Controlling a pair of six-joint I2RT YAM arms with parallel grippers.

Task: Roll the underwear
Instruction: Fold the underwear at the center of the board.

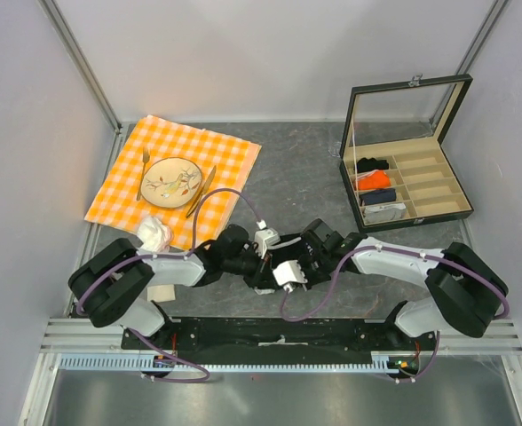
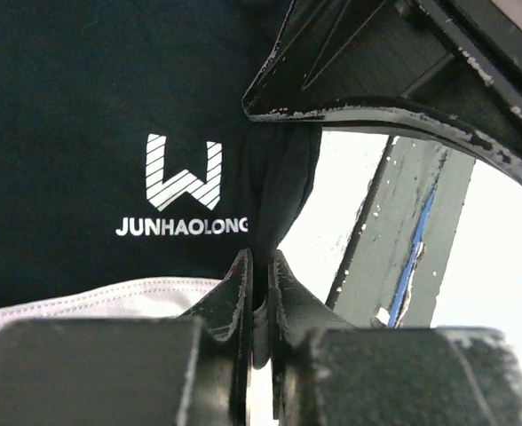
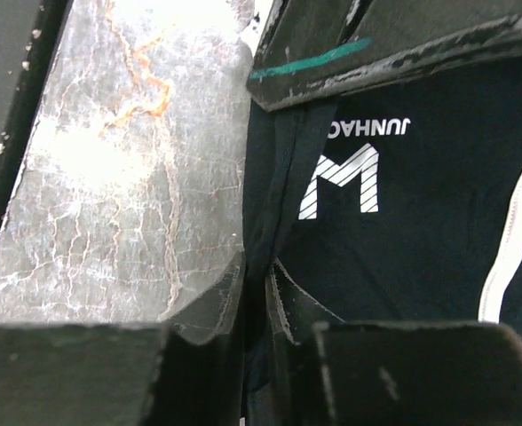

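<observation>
The underwear point(image 2: 83, 106) is black fabric with a white logo and a white waistband point(image 2: 92, 297). It also fills the right wrist view point(image 3: 403, 231), with white trim at the right. My left gripper point(image 2: 259, 266) is shut on a fold of its black edge. My right gripper point(image 3: 257, 275) is shut on another fold of the edge. In the top view both grippers point(image 1: 274, 257) meet low over the table near the front middle, and the underwear is mostly hidden beneath them.
An orange checked cloth point(image 1: 119, 186) with a plate point(image 1: 172, 180), fork and knife lies at back left. A crumpled white item point(image 1: 154, 233) sits by the left arm. An open box point(image 1: 407, 182) with rolled garments stands at back right.
</observation>
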